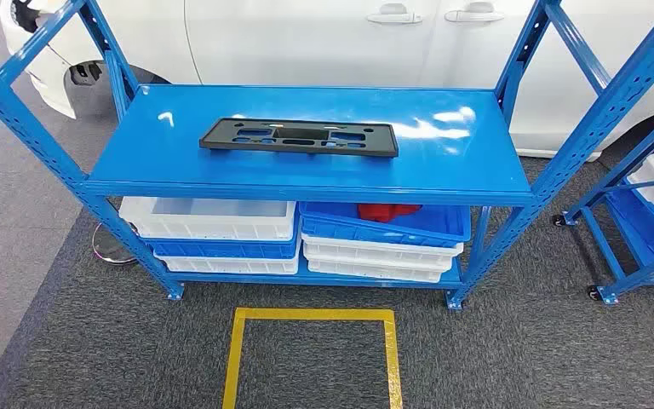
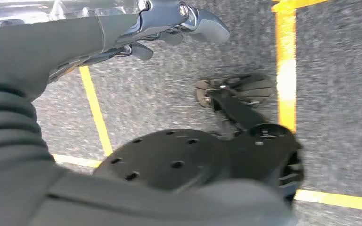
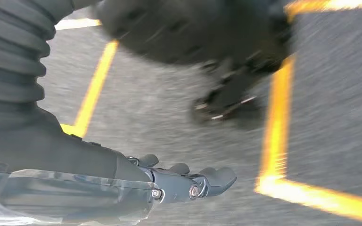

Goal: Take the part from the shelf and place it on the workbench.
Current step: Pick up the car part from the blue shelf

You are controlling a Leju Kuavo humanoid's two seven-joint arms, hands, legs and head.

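A black part (image 1: 299, 137), flat and long with several cut-outs, is seen lying on the top level of a blue shelf (image 1: 443, 175), near the shelf's middle. Nothing is touching it. On the lower level, white and blue bins (image 1: 213, 230) are stacked, and something red (image 1: 389, 210) is lying in the upper right blue bin. A white car (image 1: 324, 38) is parked behind the shelf. A square of yellow tape (image 1: 237, 349) is marked on the grey carpet in front of the shelf.

The left hand (image 2: 169, 23) is seen from its wrist camera above the carpet and the yellow tape lines (image 2: 94, 108); nothing is held in it, and its fingers are stretched out and only lightly curved. The right hand (image 3: 188, 181) is seen the same way from its own wrist camera, fingers extended side by side, nothing held. Both hands are well above the floor, well apart from the part on the shelf. Both wrist pictures are blurred, so finer finger detail cannot be told.
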